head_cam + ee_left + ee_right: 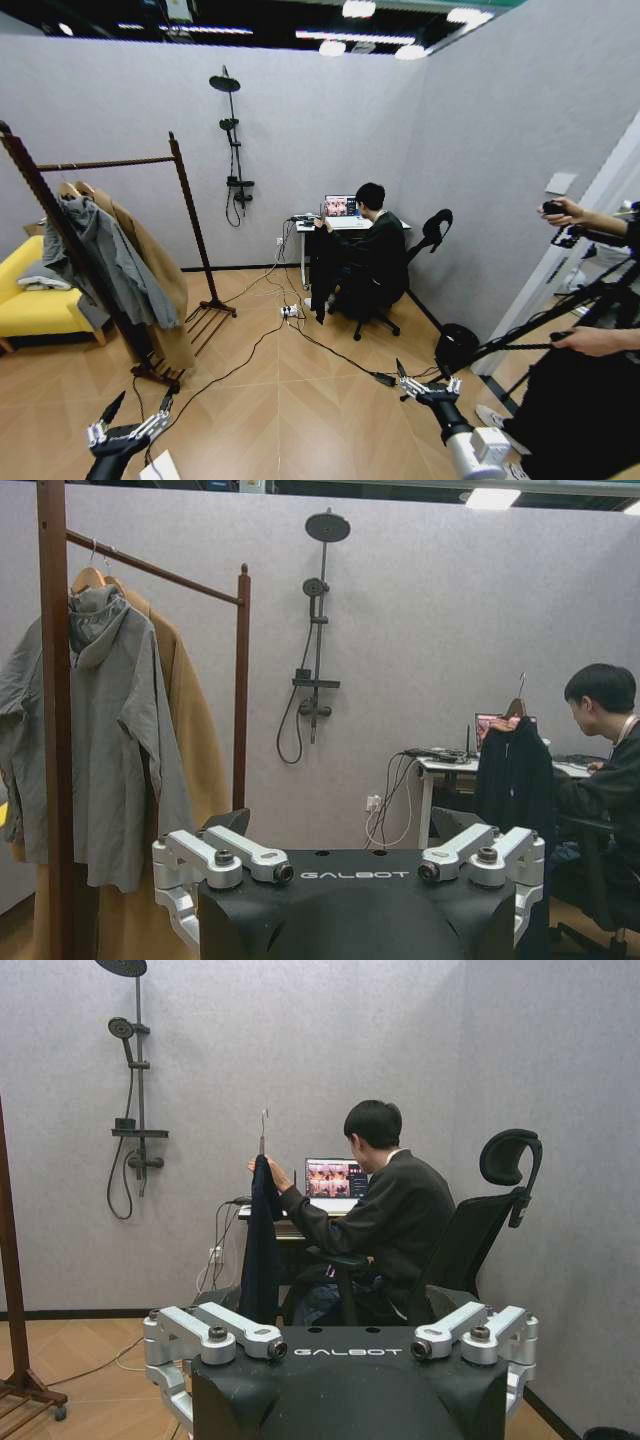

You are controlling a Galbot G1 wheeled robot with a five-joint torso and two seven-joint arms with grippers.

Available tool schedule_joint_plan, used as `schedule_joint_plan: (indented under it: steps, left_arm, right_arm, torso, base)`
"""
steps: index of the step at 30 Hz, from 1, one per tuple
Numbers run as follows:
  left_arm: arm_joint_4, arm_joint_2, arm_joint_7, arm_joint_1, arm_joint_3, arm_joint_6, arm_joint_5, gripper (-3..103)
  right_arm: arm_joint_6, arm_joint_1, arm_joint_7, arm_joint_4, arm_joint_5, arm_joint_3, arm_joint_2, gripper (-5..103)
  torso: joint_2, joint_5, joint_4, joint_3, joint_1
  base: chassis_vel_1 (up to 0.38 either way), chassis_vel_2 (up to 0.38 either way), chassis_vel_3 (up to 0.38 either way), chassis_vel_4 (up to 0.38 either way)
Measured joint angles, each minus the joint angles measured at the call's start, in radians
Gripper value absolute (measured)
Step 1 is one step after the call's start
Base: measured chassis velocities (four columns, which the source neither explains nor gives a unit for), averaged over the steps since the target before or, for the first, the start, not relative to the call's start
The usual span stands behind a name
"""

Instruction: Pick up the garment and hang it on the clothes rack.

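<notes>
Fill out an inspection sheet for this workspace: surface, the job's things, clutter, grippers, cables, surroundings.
Surface: wooden floor, bare in front of the robot.
Job's things: black garment on a hanger, held up by a seated person's hand beside the desk; clothes rack on the robot's left.
Clutter: grey hooded jacket and tan coat already hang on the rack's rail.
Grippers: left gripper and right gripper both low, open and holding nothing.
Cables: black cables and a power strip lie across the floor between rack and desk.
Surroundings: wall shower fitting, yellow sofa, office chair.
</notes>
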Motion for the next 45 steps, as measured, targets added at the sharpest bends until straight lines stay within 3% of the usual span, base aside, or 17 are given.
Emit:
schedule_joint_plan:
  steps: [31,45]
  left_arm:
    - [0.000,0.000,0.000,0.000,0.000,0.000,0.000,100]
    - [0.000,0.000,0.000,0.000,0.000,0.000,0.000,100]
  right_arm:
    - [0.005,0.004,-0.010,0.008,0.007,0.006,-0.005,100]
    - [0.010,0.012,-0.013,0.005,0.008,-0.004,-0.010,100]
  torso:
    - [0.000,0.0000,0.0000,0.000,0.000]
    - [0.000,-0.0002,-0.0001,0.000,0.000]
  base:
    - [0.000,0.000,0.000,0.000]
    - [-0.153,0.154,0.164,-0.181]
